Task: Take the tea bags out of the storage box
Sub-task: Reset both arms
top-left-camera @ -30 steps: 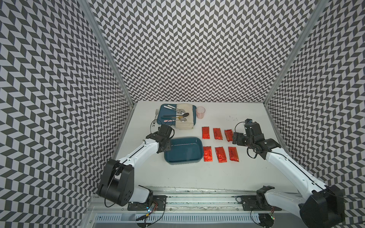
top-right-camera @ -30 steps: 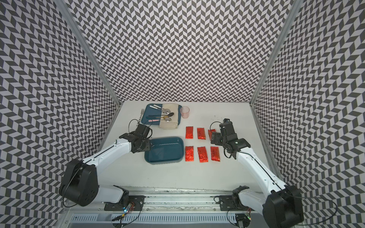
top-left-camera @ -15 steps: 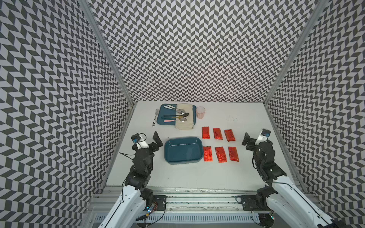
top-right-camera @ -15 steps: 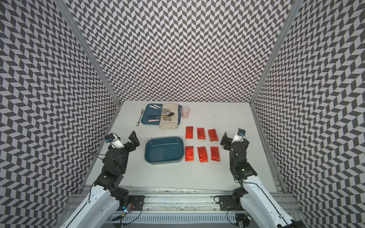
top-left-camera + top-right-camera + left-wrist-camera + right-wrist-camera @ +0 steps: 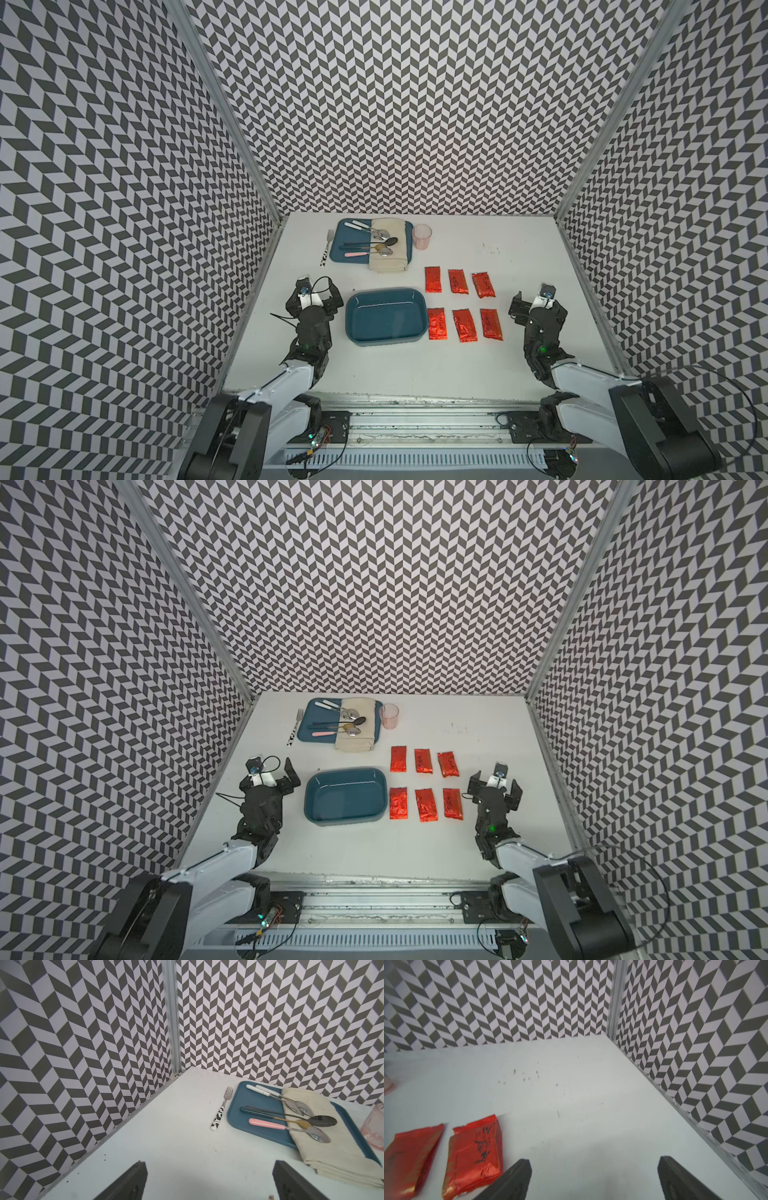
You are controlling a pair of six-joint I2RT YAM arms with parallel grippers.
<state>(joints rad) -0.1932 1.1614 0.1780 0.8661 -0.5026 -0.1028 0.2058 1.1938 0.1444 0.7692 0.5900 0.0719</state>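
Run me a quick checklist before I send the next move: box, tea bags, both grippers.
1. The storage box is empty: ok, no red foil inside in both top views.
2. All six tea bags lie on the table, in two rows of three beside the box: ok.
3. The left gripper is open, with nothing held: ok.
4. The right gripper is open, with nothing held: ok.
5. Both grippers are apart from box and bags: ok.
6. Nothing is trapped under the box: cannot tell.

Left tool and right tool, jaws wide apart, both empty, pointing forward.
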